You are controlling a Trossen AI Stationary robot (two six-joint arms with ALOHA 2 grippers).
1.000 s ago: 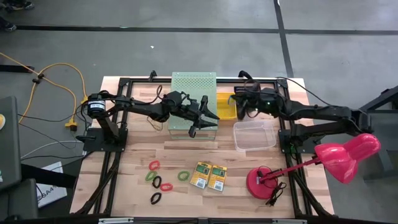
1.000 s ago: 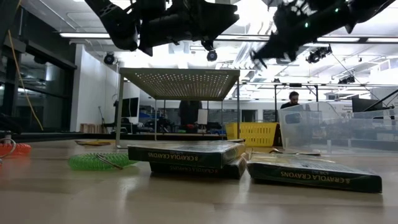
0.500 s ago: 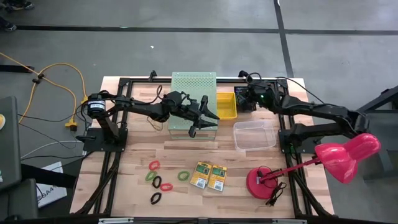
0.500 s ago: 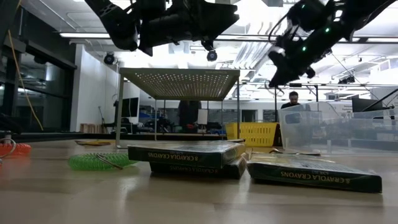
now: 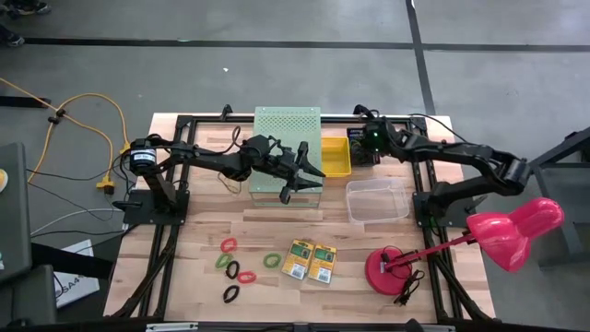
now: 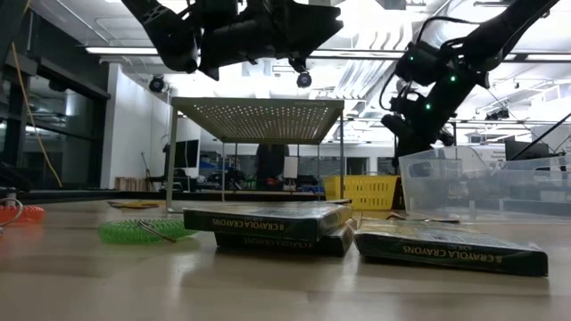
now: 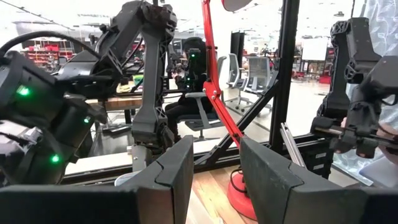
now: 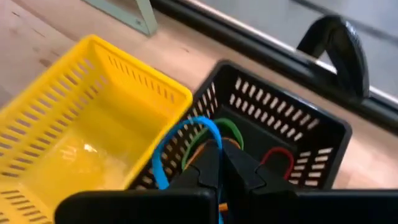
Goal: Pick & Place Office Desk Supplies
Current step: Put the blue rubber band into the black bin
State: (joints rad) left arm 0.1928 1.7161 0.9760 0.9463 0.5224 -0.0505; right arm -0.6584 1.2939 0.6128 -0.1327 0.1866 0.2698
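Pale wood is the table (image 5: 203, 249) itself, with the pale-green perforated box (image 5: 287, 138) standing at its far middle; beside that sit a yellow basket (image 5: 336, 157) and a black basket (image 8: 280, 134), and nearer, a clear tub (image 5: 377, 199) and the pink lamp (image 5: 513, 229) off to the right. The left gripper (image 5: 309, 172) hangs in the air over the near edge of the green box, its jaws apart and holding nothing; the right gripper (image 8: 221, 163) is poised over the black basket, jaws drawn together, and a blue band loop (image 8: 180, 146) curls around the fingertips, though whether it is actually pinched I cannot tell. Green and red loops seem to lie in that basket already; so some sorting looks done. Much is left, I'd judge: the three crayon boxes (image 5: 309, 261) lie, two stacked and one beside them, near the front middle of the table; to their left the loose band loops (image 5: 235, 269), red, green and black, are scattered well apart from either arm, untouched.
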